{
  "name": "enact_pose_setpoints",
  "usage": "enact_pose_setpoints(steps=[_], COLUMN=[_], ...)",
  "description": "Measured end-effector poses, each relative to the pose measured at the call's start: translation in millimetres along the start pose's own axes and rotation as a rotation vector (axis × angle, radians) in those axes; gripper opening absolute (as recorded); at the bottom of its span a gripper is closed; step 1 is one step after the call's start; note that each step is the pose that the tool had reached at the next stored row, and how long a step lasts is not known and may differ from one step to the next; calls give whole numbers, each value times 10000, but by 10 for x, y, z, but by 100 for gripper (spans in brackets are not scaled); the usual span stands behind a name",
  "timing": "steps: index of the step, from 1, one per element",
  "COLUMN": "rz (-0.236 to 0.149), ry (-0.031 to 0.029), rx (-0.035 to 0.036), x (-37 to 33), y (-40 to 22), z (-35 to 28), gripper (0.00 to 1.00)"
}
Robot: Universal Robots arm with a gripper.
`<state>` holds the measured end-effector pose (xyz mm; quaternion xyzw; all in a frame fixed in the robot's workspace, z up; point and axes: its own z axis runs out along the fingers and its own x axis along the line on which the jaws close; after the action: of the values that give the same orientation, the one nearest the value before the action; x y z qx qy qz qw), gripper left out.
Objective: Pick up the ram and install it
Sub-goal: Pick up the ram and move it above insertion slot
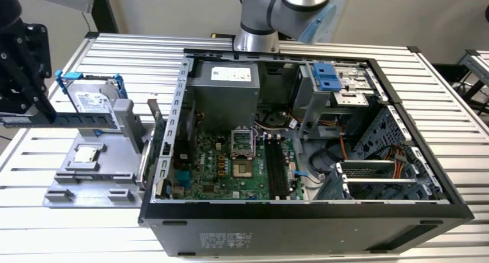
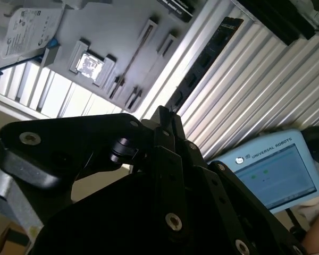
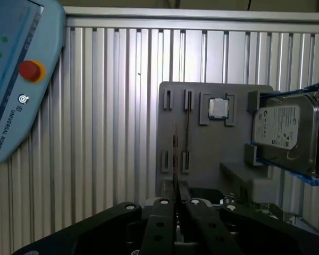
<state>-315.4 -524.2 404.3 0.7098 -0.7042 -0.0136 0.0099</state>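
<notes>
The gripper (image 3: 177, 201) is clamped near the middle of the ram (image 3: 175, 151), holding it level above the gray tray (image 3: 212, 154). The tray carries a small square chip (image 3: 218, 108) and a hard drive (image 3: 284, 135). Beside the tray, an open computer case (image 1: 306, 211) rests on the table (image 1: 114, 51).

Bright, even light fills the exterior view: the ribbed aluminium worktop (image 1: 458, 91) shines pale, nearly white at its far edge, while the inside of the open black computer case (image 1: 306, 214) lies in shade. In the second wrist view contrast is harsh: the ribs flare into white stripes, the black metal pincer (image 2: 162, 119) is a near-featureless dark mass, and the ram (image 2: 204, 66), a long dark circuit-board stick clamped in it, reads almost black. The first wrist view is dimmer and greyer, with light streaks along the ribs and a sheen on the silver hard drive (image 3: 284, 133).
</notes>
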Motion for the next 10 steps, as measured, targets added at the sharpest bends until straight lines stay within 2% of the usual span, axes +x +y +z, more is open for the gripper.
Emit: enact_pose_setpoints(steps=[5, 10], rz=[1, 1], ry=[-1, 0], rx=[-107, -145], x=[1, 3], y=[-180, -377], z=[-6, -13], gripper=[0, 0])
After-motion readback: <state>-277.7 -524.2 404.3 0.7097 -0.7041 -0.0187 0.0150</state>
